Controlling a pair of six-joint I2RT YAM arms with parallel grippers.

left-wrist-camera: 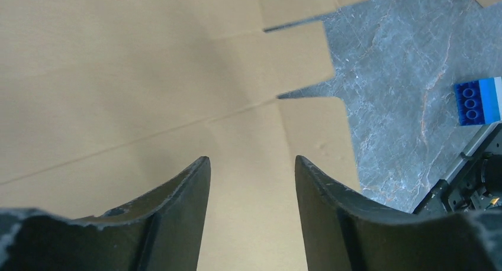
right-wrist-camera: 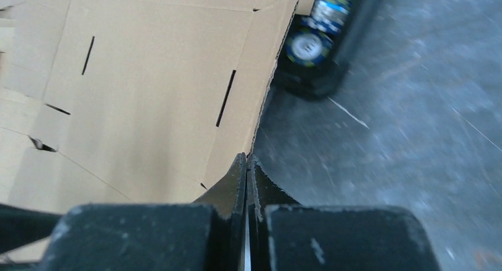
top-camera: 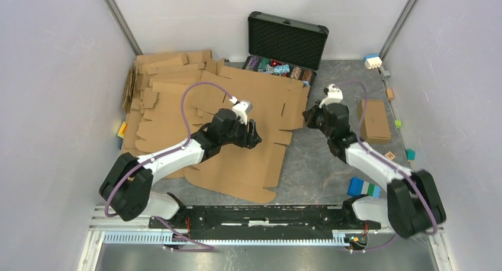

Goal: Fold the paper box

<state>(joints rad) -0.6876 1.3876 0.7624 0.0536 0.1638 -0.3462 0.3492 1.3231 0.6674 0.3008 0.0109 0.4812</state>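
- Cardboard for the paper box is lying flat and unfolded in the middle of the table. Its left side is overlapping a stack of similar sheets, and its far edge is reaching the open black case.
- We are judging this as the very start of folding: no flap or wall is standing up yet.
- The left gripper is hovering over the near right part of the paper box, its fingers partway apart and holding nothing.
- The right gripper is sitting at the right edge of the paper box with its fingers pressed together. We are unable to tell whether the edge is pinched between them.
- We are thinking the next move calls for raising that right side along its crease while the left gripper is pressing the middle panel down, so nothing is sliding.
- We are finding no readable writing: the cardboard is plain, and the round pieces in the black case are too blurred.
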